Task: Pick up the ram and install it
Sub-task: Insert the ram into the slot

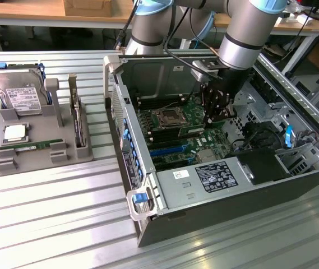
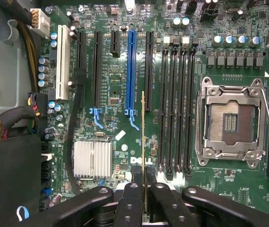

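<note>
Gripper point(image 2: 145, 189) clamps ram point(image 2: 143, 137) edge-on above motherboard point(image 2: 120, 75) (judgement: square stick over empty slot point(image 2: 164, 104) near socket, press evenly).

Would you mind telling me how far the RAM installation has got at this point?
The pick-up looks done: the gripper holds the ram edge-on between its fingers, inside the open computer case, above the motherboard. A second stick lies in the grey holder outside. What is left is seating: the ram is beside the empty black memory slots, not in one.
</note>
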Robot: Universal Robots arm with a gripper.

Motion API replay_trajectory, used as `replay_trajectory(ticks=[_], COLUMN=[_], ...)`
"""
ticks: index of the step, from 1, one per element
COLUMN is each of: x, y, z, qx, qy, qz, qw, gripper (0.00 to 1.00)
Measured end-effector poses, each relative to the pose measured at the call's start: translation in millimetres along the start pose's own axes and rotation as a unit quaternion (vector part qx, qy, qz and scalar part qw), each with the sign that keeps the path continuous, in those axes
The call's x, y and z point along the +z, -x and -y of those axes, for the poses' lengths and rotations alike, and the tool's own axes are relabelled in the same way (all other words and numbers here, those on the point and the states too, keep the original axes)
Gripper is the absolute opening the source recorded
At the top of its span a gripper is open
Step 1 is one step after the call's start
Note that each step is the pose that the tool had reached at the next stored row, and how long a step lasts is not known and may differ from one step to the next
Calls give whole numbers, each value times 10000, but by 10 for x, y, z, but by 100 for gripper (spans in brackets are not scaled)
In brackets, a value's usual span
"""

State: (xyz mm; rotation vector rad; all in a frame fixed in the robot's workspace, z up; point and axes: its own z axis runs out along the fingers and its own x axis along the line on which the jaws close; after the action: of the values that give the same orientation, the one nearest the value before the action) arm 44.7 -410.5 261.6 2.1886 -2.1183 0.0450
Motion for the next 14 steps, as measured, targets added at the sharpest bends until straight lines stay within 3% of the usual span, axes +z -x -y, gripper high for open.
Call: replay_trajectory(ticks=[6, 14], x=[32, 71], y=[3, 9], z=[0, -83], qx=[1, 0], qy=[0, 0], qz=[0, -1], qw=[10000, 10000], gripper=[13, 13])
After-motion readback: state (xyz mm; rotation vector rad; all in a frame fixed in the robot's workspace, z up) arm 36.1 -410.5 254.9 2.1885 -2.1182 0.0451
